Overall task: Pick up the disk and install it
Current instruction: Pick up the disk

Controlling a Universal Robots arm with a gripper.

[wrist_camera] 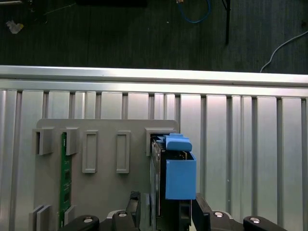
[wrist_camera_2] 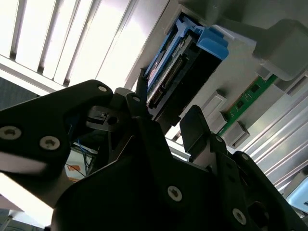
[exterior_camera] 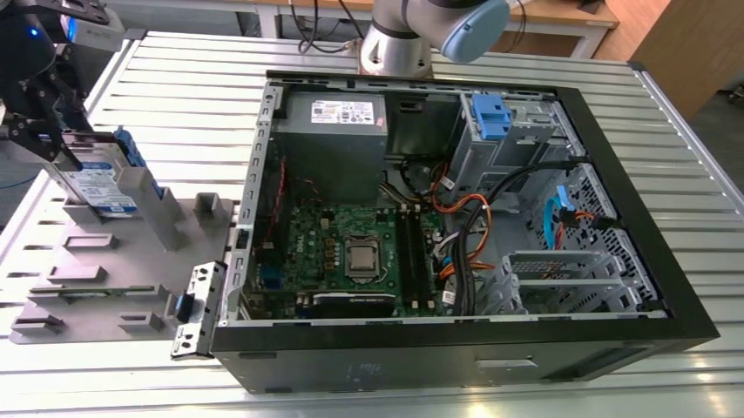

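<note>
The disk (exterior_camera: 103,187) stands on edge in a slot at the far end of the grey holder plate (exterior_camera: 117,261), at the exterior view's left. Its white-and-blue label faces out and its blue bracket is along its right-hand edge. My gripper (exterior_camera: 64,144) reaches it from above and is part open around the disk. In the first wrist view the disk (wrist_camera: 180,178) sits between the two black fingers of the gripper (wrist_camera: 168,214), with a gap still left. In the second wrist view the gripper (wrist_camera_2: 168,108) stands part open around the near end of the disk (wrist_camera_2: 166,72).
The open computer case (exterior_camera: 651,226) lies on the slatted metal table (exterior_camera: 674,104), with a blue-bracketed drive bay (exterior_camera: 489,117) at its far corner and an empty metal cage (exterior_camera: 558,279) nearer. A green circuit strip (wrist_camera: 64,178) stands in the grey holder plate (wrist_camera: 103,192).
</note>
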